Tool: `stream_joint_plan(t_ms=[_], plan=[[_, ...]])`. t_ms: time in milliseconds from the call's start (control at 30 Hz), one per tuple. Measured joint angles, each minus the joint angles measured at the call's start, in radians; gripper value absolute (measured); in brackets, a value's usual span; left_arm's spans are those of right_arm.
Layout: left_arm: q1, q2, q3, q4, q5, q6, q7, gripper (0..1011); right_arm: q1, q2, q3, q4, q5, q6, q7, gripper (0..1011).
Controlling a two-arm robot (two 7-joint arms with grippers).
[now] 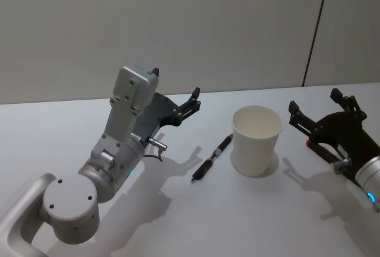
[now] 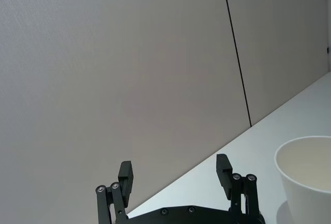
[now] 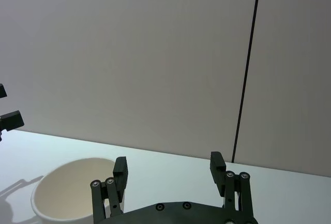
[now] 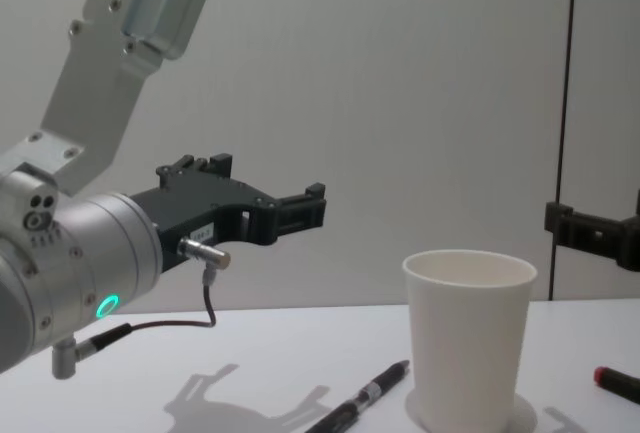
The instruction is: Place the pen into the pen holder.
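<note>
Lying flat just left of the pen holder [image 1: 255, 141], the pen [image 1: 212, 159] runs diagonally toward the robot; left gripper [image 1: 176, 83], wide open and empty, hovers nearer it. The right gripper [image 1: 314, 100], likewise open, sits beyond the holder.

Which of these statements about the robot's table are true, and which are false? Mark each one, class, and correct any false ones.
1. The pen lies on the table, on the robot's left of the pen holder. True.
2. The pen holder lies tipped on its side. False: it stands upright with its mouth facing up.
3. The left gripper is clamped on the pen. False: it is open, holds nothing and is raised above the table, apart from the pen.
4. The right gripper is open, on the robot's right of the pen holder. True.
</note>
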Motion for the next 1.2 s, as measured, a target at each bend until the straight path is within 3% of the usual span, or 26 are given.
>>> stream_joint_plan(t_ms=[533,867,1200], plan=[[0.0,0.0,0.0,0.0,0.0,0.0,0.0,1001,0.01,0.005,0.002,0.006,-0.02,-0.002,0.027,1001],[0.0,0.0,0.0,0.0,0.0,0.0,0.0,1001,0.045,0.027,0.01,0.028,-0.087,-0.004,0.117,1001],[0.0,0.0,0.0,0.0,0.0,0.0,0.0,1001,0.098,0.071,0.03,0.056,-0.171,0.003,0.257,1001]])
